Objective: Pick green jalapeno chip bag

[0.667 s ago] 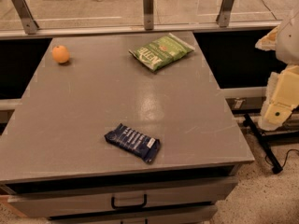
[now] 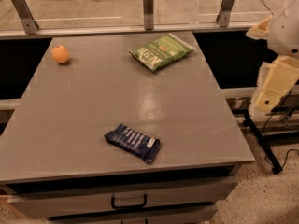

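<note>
The green jalapeno chip bag [image 2: 161, 52] lies flat at the far middle of the grey table [image 2: 93, 106], with white "Kettle" lettering and a red spot. My gripper [image 2: 270, 90] is a cream-coloured piece on the white arm. It hangs off the table's right side, well clear of the bag and well above the table top. It holds nothing that I can see.
An orange [image 2: 60, 54] sits at the far left of the table. A dark blue wrapped packet [image 2: 132, 142] lies near the front middle. A glass rail with metal posts [image 2: 148, 3] runs behind the table. A drawer handle [image 2: 128, 202] is below the front edge. Cables lie on the floor at right.
The arm and gripper at the right have shifted slightly upward. The bag, the orange and the packet have not moved.
</note>
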Available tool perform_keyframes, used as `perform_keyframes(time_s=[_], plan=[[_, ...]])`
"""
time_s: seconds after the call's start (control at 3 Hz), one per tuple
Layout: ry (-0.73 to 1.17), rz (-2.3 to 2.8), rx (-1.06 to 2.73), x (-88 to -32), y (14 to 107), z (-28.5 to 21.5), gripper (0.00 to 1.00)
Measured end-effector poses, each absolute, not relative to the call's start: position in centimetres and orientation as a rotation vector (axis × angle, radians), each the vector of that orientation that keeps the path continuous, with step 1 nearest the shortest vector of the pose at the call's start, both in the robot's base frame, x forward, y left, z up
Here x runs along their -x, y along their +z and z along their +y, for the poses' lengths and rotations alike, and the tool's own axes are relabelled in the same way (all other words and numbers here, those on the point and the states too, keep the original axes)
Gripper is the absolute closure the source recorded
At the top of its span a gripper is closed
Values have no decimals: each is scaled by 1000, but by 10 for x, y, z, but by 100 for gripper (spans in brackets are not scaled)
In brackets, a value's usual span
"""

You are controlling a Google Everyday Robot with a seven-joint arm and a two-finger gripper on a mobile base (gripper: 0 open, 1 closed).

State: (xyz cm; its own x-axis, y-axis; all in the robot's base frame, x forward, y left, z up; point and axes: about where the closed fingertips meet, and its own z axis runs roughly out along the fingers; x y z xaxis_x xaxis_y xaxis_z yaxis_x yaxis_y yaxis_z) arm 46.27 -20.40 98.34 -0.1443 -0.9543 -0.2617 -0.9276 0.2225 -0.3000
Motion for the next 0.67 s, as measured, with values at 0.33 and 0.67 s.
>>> perform_keyframes(time_s=[0.33,0.67], plan=[[-84,1930,1755,-529,988,-180,0],[-43,1819,1727,-601,990,-153,0]])
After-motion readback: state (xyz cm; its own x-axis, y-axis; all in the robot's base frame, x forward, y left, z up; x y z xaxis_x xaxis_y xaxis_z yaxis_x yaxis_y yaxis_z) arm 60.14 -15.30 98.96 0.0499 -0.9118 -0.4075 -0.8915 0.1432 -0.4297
